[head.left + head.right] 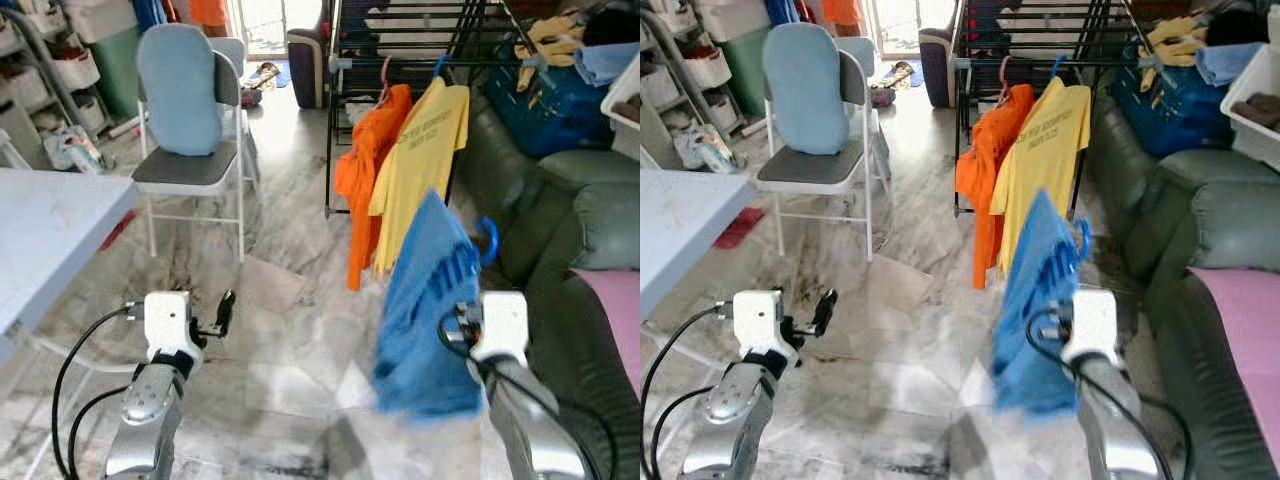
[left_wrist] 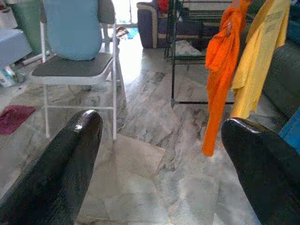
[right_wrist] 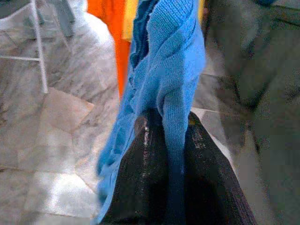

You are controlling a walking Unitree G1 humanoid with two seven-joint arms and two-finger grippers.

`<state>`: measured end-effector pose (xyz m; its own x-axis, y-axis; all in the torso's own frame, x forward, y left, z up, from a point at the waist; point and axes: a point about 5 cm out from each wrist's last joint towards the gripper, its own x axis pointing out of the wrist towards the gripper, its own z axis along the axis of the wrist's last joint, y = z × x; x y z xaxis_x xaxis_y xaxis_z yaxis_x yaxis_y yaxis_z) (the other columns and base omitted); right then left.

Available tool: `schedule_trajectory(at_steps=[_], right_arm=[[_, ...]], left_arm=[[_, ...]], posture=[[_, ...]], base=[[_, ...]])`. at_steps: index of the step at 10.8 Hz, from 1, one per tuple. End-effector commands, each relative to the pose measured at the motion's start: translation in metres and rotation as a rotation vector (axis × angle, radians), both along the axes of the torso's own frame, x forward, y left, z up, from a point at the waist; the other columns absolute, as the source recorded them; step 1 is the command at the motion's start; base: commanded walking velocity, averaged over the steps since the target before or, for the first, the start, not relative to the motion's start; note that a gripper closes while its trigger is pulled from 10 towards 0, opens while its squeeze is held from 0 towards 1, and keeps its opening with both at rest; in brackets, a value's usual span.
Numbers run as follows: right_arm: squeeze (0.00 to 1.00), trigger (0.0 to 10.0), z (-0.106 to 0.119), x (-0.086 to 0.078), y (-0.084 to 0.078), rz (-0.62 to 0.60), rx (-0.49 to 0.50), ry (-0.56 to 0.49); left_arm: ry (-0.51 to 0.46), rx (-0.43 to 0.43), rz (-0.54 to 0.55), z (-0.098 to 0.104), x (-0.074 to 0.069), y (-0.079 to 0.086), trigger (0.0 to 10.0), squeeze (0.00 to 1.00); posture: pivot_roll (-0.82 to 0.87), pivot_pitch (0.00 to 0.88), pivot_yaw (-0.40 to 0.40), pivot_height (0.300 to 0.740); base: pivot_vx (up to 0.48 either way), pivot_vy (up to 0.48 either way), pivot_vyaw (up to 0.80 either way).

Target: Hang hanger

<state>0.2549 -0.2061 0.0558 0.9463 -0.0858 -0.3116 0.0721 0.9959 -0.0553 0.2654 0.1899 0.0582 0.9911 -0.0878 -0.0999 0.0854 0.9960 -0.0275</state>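
Two shirts hang on the black drying rack: one orange shirt, one yellow shirt. The right gripper clenches one blue garment on its blue hanger, short of the rack. The left gripper hovers spread, empty. One folding chair stands left.

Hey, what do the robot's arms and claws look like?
Both arms are silver metal ending in white boxy wrist blocks, with black cables looping alongside. The left claw and right claw each have two long, glossy black, rounded fingers.
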Motion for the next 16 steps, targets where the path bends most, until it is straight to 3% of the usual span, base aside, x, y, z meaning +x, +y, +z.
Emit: schedule_trajectory(at_steps=[1, 2, 5, 9, 16], right_arm=[[0.0, 10.0, 0.011, 0.001, -0.007, -0.034, -0.016, -0.047], [0.0, 10.0, 0.009, -0.007, -0.021, -0.11, -0.027, -0.036], [0.0, 10.0, 0.016, -0.006, -0.041, -0.208, -0.072, -0.045], [0.0, 10.0, 0.014, -0.002, -0.035, -0.196, -0.063, -0.032], [0.0, 10.0, 0.017, 0.005, -0.037, -0.199, -0.069, -0.036]], left_arm=[[0.013, -0.003, -0.013, -0.001, 0.0, -0.002, 10.0, 0.0], [0.025, -0.012, -0.05, -0.003, 0.001, -0.008, 10.0, 0.0], [0.005, -0.04, -0.1, 0.003, 0.012, -0.019, 10.0, 0.0], [0.016, -0.05, -0.102, 0.0, 0.007, -0.019, 10.0, 0.0], [0.012, -0.058, -0.125, 0.002, 0.016, -0.031, 10.0, 0.0]], posture=[[-0.17, 0.0, 0.067, 0.74], [-0.19, 0.0, 0.084, 0.74], [-0.21, 0.0, 0.095, 0.74], [-0.19, 0.0, 0.086, 0.74], [-0.2, 0.0, 0.08, 0.74]], base=[[0.0, 0.0, 0.0], [0.0, 0.0, 0.0], [0.31, 0.0, 0.0], [0.362, 0.0, 0.0], [0.416, 0.0, 0.0]])
